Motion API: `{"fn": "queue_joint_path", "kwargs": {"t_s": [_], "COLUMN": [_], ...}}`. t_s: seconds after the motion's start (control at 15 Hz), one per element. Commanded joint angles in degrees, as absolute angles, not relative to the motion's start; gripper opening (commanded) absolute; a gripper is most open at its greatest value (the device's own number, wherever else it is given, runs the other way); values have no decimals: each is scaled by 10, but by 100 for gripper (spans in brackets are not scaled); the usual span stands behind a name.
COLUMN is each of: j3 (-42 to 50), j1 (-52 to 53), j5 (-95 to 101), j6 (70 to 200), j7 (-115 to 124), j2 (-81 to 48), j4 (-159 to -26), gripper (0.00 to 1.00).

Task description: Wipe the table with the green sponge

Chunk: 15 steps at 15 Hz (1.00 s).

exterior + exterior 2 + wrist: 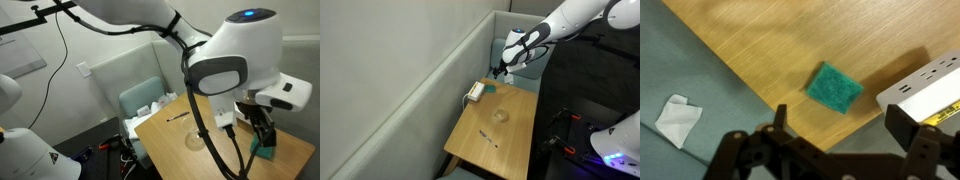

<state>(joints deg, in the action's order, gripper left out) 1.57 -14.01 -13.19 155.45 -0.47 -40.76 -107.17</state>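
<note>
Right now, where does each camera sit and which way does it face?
Exterior view: close by the arm, facing across the table; gripper shows.
Exterior view: far off, high, looking along the table; arm reaches in.
Wrist view: looks down at the sponge and box; fingers at bottom.
All three share table and sponge.

Count on inspection, items tallied by kind: one table (790, 40); one green sponge (834, 88); one white box (925, 85); one glass (196, 140); two chairs (143, 98); one crumpled white paper (677, 120); two robot arms (575, 18).
</note>
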Motion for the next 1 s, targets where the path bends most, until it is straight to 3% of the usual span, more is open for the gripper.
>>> {"fn": "queue_joint_path", "kwargs": {"t_s": [0.0, 0.93], "j3": [6, 12], "j1": [-150, -131], "j5": [-149, -148], "j6": [1549, 1509], "j7": [15, 86], "j2": [-471, -622], "j4": [-996, -848], "gripper": [100, 100]}}
